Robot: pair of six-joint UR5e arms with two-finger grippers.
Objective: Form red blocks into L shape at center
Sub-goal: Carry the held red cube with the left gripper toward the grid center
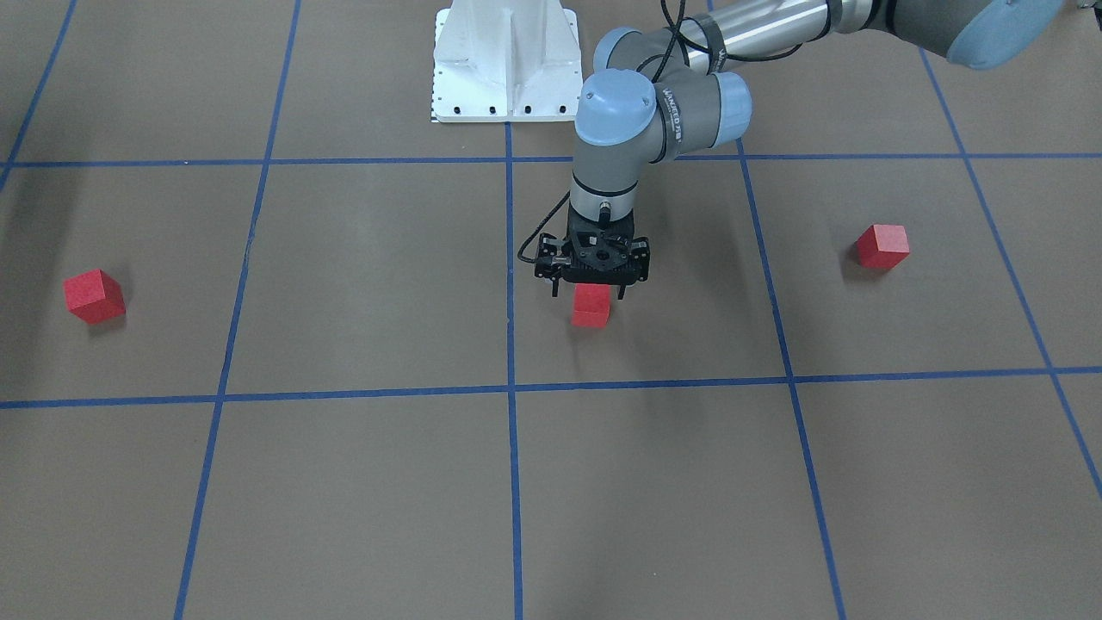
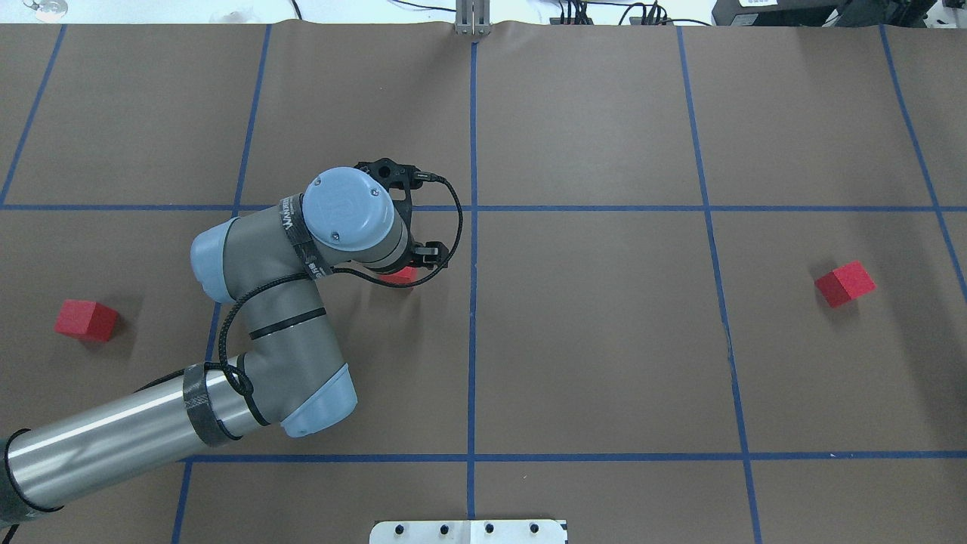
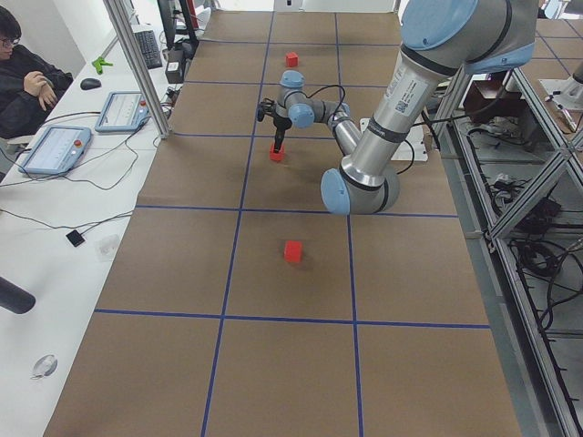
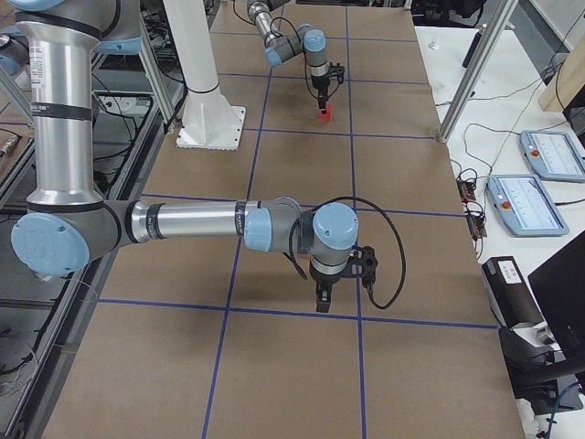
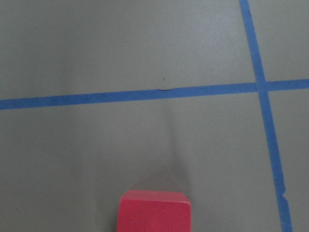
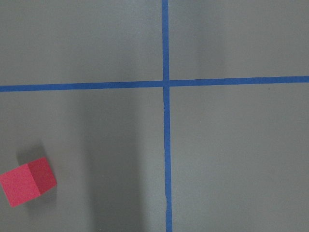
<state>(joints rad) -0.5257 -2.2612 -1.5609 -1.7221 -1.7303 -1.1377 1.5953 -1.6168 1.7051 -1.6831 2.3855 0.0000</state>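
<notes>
The left gripper (image 1: 588,294), jaws spread, straddles a red block (image 1: 591,314) near the center crossing (image 1: 510,389), seemingly about to grip it for the L.

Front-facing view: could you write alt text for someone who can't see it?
The robot's left gripper hangs, fingers apart, right over a small red block on a brown table gridded with blue tape. Two more red blocks lie far off, toward the view's left and right sides.
</notes>
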